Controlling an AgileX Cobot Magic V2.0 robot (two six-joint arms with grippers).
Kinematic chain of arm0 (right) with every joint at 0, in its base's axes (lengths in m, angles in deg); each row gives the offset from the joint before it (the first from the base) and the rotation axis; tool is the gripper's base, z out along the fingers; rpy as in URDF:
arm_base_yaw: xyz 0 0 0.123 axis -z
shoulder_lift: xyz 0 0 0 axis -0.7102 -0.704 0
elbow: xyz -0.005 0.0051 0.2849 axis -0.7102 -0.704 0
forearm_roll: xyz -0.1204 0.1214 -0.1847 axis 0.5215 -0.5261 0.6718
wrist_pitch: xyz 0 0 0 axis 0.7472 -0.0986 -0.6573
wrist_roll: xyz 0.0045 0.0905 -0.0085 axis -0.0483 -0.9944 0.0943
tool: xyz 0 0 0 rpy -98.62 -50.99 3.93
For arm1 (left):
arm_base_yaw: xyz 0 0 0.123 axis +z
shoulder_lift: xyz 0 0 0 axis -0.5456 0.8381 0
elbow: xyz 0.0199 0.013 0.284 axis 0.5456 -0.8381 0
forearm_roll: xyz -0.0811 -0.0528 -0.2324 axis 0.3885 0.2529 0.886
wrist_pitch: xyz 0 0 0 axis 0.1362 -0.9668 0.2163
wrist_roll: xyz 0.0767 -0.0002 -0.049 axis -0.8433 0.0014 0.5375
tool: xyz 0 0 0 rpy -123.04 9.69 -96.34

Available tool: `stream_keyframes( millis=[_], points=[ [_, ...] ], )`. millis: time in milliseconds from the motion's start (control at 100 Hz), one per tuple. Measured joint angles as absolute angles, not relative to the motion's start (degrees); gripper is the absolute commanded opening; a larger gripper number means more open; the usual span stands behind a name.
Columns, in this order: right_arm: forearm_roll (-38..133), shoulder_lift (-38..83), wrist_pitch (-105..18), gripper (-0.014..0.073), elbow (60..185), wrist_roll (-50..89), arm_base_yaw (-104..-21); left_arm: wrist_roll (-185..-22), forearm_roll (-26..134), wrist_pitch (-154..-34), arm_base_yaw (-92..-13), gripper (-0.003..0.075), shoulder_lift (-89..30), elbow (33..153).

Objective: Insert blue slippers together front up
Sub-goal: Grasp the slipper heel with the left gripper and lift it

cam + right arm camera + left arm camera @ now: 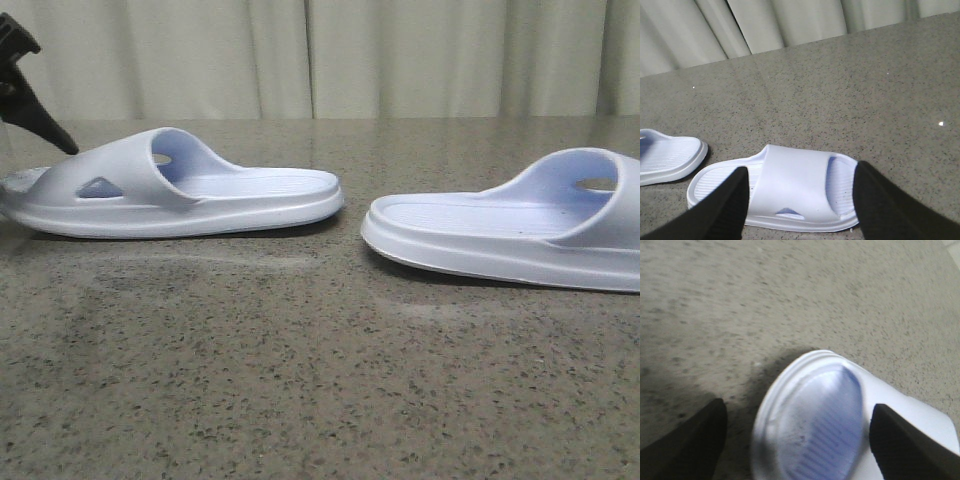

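Blue slippers: left slipper point(175, 190) and right slipper point(520, 225) flat on speckled counter point(300, 380), heels facing, slightly apart. Left end effector point(797, 440) wide over left slipper's end; right end effector point(800, 200) wide above right slipper's strap.

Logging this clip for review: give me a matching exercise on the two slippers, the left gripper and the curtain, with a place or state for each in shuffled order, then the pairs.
Things:
1. left slipper
2. right slipper
3. left gripper
4. curtain

Places or states:
A. hangs behind the far edge of the table
B. flat on its sole, strap partly cut off by the front view's right edge
C. open, fingers either side of a slipper's end
D. flat on its sole, triangular side hole facing the front camera

Pairs: 1-D, 2-B, 3-C, 4-A
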State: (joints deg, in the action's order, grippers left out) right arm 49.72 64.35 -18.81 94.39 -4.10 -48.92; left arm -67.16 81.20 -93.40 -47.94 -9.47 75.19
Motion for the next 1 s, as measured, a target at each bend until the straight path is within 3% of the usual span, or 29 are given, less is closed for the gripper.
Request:
stream_keyframes(
  millis=[100, 190, 490, 1000],
  points=[
    [49.7, 64.4, -18.8, 0.0386, 94.4, -4.1, -48.9, -67.2, 81.6, -92.7, -48.7, 0.0504, -8.1, 76.2],
    [49.7, 64.4, -18.8, 0.0386, 94.4, -4.1, -48.9, -67.2, 82.1, -92.5, -48.7, 0.0432, -7.1, 76.4],
    [49.7, 64.4, -18.9, 0.0386, 94.4, -4.1, -48.9, -67.2, 82.6, -91.7, -48.7, 0.0016, -5.6, 76.5],
    [49.7, 64.4, -19.1, 0.0386, 94.4, -4.1, -48.9, -67.2, 81.3, -93.5, -48.8, 0.0020, -9.4, 76.0]
  ],
)
